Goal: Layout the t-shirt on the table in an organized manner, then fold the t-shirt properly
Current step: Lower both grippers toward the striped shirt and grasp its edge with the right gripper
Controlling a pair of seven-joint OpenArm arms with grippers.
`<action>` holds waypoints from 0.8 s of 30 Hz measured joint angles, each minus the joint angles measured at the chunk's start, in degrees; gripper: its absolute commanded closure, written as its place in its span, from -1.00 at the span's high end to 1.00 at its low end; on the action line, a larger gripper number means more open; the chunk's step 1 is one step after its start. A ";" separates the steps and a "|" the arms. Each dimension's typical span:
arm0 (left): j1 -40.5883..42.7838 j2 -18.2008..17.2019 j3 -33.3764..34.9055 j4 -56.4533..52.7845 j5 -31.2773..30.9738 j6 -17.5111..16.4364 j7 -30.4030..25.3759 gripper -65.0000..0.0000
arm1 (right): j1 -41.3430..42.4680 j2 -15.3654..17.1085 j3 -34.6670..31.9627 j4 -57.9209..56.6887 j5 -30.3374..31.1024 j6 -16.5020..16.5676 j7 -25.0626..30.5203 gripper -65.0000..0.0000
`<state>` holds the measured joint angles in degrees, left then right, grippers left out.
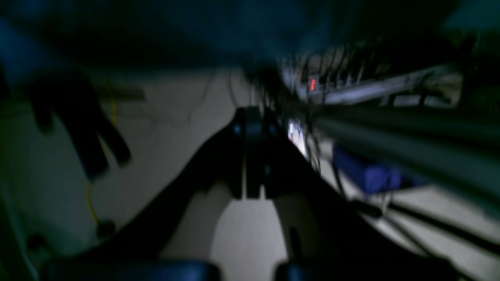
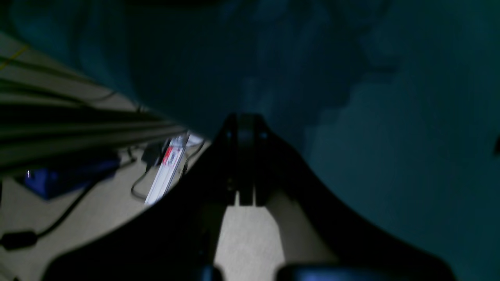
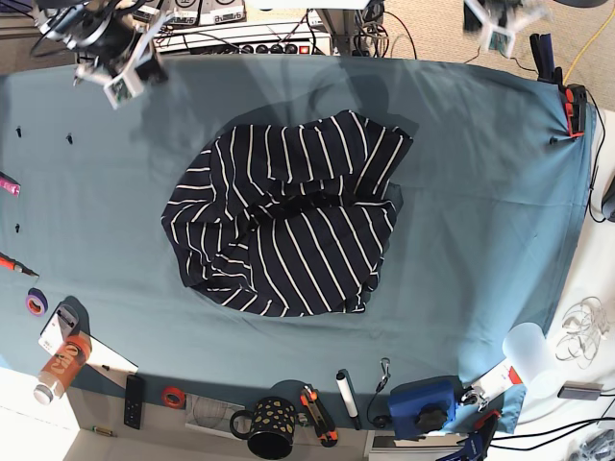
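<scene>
The t-shirt (image 3: 288,216), dark navy with thin white stripes, lies crumpled in a rough heap in the middle of the teal table (image 3: 480,211). Neither gripper touches it. My right gripper (image 3: 120,84) hangs over the table's far left corner. In the right wrist view its fingers (image 2: 244,125) are pressed together with nothing between them, over the edge of the teal cloth (image 2: 390,136). My left gripper (image 3: 497,34) is above the far right edge. In the blurred left wrist view its fingers (image 1: 252,117) are together and empty, over floor and cables.
Along the near edge stand a black dotted mug (image 3: 264,423), a blue device (image 3: 423,403), tools and tape rolls (image 3: 173,396). A bottle (image 3: 60,365) lies near left. Power strips and cables (image 3: 245,38) run behind the far edge. A red-black clamp (image 3: 574,101) sits far right.
</scene>
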<state>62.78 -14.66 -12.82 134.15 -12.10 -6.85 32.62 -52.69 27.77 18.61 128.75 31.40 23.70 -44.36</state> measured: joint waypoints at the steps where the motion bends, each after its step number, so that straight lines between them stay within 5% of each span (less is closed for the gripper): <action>1: -0.72 0.00 0.00 0.09 0.39 -0.02 -0.74 -1.00 | 0.96 0.00 0.00 0.00 -0.02 0.20 0.02 -1.00; 10: -8.90 0.02 0.02 -0.07 1.53 0.15 -0.74 -1.00 | 8.98 -0.04 0.02 0.00 -2.58 0.15 -0.02 -1.00; 12: -10.25 0.02 0.00 -0.07 1.53 0.17 -0.76 -0.69 | 9.40 -0.02 0.02 0.00 -4.79 0.13 0.00 -1.00; 16: -11.06 0.02 0.00 -0.07 1.53 -0.26 -4.13 -0.04 | 9.40 -0.04 0.02 0.00 -5.88 0.15 0.00 -0.32; 24: -12.96 0.02 -0.02 -0.07 1.84 -12.26 -7.56 0.08 | 13.88 -2.25 0.02 0.00 -5.90 -0.02 -2.38 -0.27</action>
<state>49.82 -14.63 -12.84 134.08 -10.26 -19.11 25.06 -38.81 25.52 18.63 128.75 25.50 23.68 -46.74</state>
